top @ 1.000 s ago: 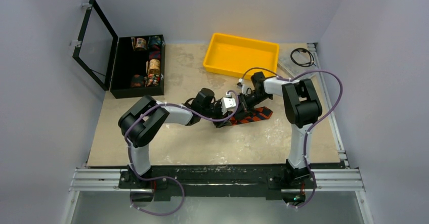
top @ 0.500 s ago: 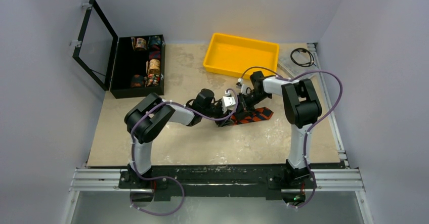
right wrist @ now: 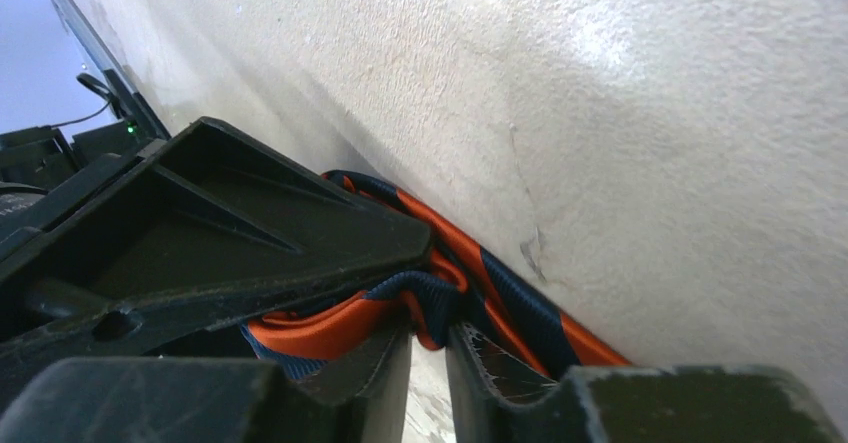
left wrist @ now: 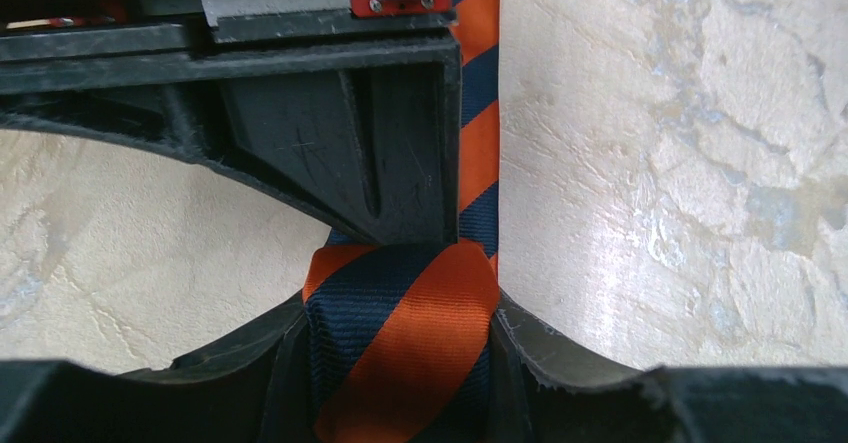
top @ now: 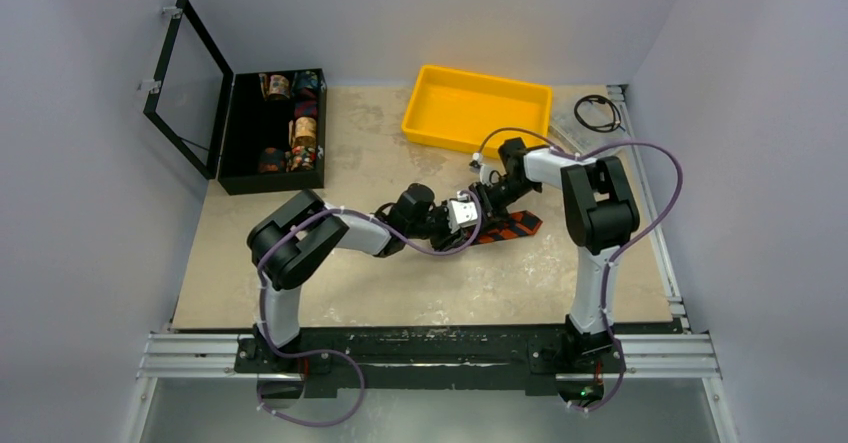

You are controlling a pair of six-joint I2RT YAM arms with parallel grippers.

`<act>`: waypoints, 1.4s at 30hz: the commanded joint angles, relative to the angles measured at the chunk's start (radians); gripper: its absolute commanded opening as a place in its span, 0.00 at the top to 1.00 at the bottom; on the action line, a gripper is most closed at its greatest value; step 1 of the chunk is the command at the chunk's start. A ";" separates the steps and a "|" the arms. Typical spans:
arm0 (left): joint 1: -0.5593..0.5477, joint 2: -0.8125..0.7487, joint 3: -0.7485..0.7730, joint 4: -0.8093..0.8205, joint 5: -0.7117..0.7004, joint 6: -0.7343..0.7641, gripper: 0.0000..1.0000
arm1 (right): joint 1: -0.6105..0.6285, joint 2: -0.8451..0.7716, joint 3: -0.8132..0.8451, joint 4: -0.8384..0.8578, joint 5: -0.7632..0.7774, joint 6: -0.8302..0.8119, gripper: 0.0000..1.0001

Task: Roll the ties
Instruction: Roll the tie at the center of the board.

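Top external view: pale, mottled tabletop [top: 330, 293] with plain grey walls on three sides and a metal rail [top: 190, 355] along the near edge. A black case [top: 250, 123] sits far left with its lid up, and several patterned fabric rolls [top: 304, 131] are in its compartments. A yellow tray [top: 480, 103] is at far centre. A black cable coil [top: 598, 113] lies by the right wall.

Both arms meet mid-table over the tie [top: 515, 227], which has orange and navy stripes. Its wide end lies flat on the table toward the right.

Left wrist view: the left gripper [left wrist: 398, 373] is closed in on a folded end of the tie. The fabric fills the gap and touches both fingers.

Right wrist view: the right gripper [right wrist: 428, 363] is nearly closed, with only a narrow slit between the fingers and a bunched fold of the tie loose at the tips.
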 commanded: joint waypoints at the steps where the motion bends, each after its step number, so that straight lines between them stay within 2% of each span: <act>1: -0.006 0.035 0.010 -0.369 -0.108 0.114 0.88 | -0.048 -0.027 0.018 -0.055 0.095 -0.163 0.66; 3: -0.005 0.050 0.057 -0.474 -0.098 0.119 0.90 | -0.078 -0.040 0.037 -0.113 0.062 -0.217 0.62; 8: -0.003 0.065 0.115 -0.614 -0.088 0.149 0.92 | -0.140 -0.081 0.060 -0.200 -0.016 -0.295 0.56; 14: -0.005 0.089 0.208 -0.754 -0.087 0.165 0.92 | -0.155 -0.133 0.067 -0.211 -0.140 -0.282 0.48; 16: -0.003 0.098 0.236 -0.782 -0.088 0.167 0.91 | -0.153 -0.152 0.063 -0.192 -0.177 -0.257 0.39; 18: -0.004 0.101 0.250 -0.798 -0.084 0.165 0.89 | -0.151 -0.161 0.053 -0.150 -0.201 -0.202 0.34; 22: -0.004 0.110 0.274 -0.816 -0.077 0.162 0.87 | -0.126 -0.115 0.053 -0.122 -0.225 -0.163 0.39; 27: -0.004 0.119 0.296 -0.830 -0.075 0.165 0.87 | -0.094 -0.061 0.039 -0.090 -0.189 -0.147 0.40; 31: -0.004 0.116 0.300 -0.830 -0.074 0.170 0.86 | -0.093 -0.036 0.041 -0.061 -0.164 -0.134 0.52; 33: -0.003 0.114 0.299 -0.830 -0.070 0.173 0.85 | -0.093 -0.028 0.044 -0.055 -0.154 -0.132 0.66; 36: 0.001 0.108 0.297 -0.821 -0.051 0.161 0.80 | -0.093 -0.024 0.042 -0.062 -0.124 -0.150 1.00; 42: 0.033 0.063 0.269 -0.704 0.041 0.090 0.62 | -0.093 -0.024 0.020 -0.072 0.020 -0.187 1.00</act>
